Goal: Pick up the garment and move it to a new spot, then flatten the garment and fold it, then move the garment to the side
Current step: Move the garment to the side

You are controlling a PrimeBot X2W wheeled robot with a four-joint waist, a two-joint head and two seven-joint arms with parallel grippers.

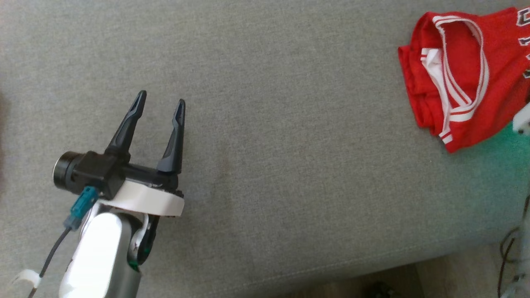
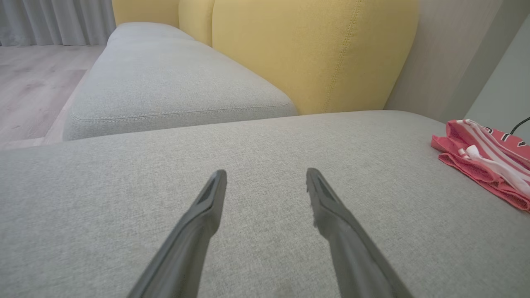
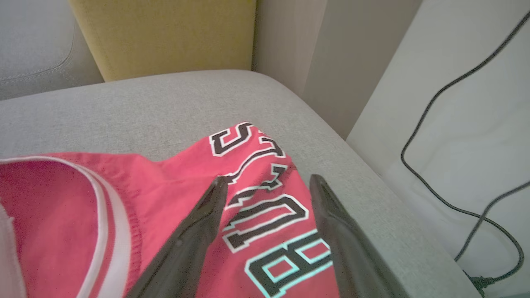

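The red jersey is lying loosely folded at the right end of the grey woven sofa seat, soft and rumpled, white-striped trim and black lettering upward, its long axis being cut off at the head view's edge. The right gripper, the nearer one, is being held directly over it, fingers spread, pinching nothing. The left gripper is being held spread over bare cushion, well apart leftward.

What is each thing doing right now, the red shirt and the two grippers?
Red shirt: folded up, a bit rumpled, lying on the grey sofa seat, not held.
Left gripper: open, empty, over bare seat.
Right gripper: open, its two fingers spread over the shirt's lettering.
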